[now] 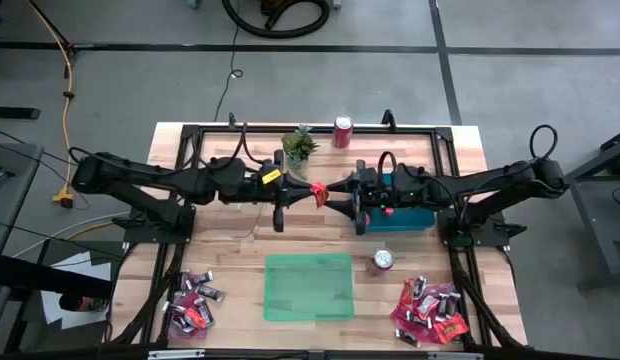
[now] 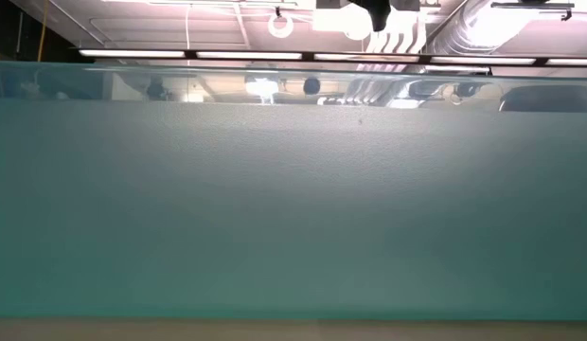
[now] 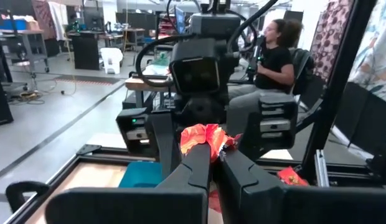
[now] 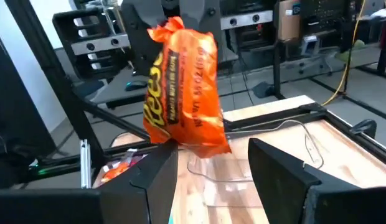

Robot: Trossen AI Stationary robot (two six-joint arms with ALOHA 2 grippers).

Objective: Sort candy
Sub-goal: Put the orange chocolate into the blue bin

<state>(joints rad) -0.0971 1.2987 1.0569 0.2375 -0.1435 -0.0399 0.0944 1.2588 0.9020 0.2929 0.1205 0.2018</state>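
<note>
An orange-red candy packet [image 1: 318, 192] hangs in the air over the middle of the table, between the two arms. My left gripper [image 1: 307, 190] reaches in level from the table's left and is shut on it. My right gripper [image 4: 224, 168] faces it level from the right and is open. Its two fingers stand on either side of the packet [image 4: 183, 87]; I cannot tell whether they touch it. More candy lies in two piles near the front edge, one at the left [image 1: 190, 305] and one at the right [image 1: 430, 310]. My left gripper pinches the packet's crumpled end [image 3: 202, 138] between its two fingertips [image 3: 196, 163], coming level from the table's left. The packet is lifted clear of the table, and the rest of it sticks out beyond the fingers toward my right gripper.
A green tray [image 1: 308, 287] lies at the front middle and a blue tray [image 1: 405, 217] sits under the right arm. One red can [image 1: 342, 130] stands at the back beside a small plant [image 1: 300, 145], another [image 1: 382, 261] right of the green tray. A person [image 3: 274, 62] sits beyond the table.
</note>
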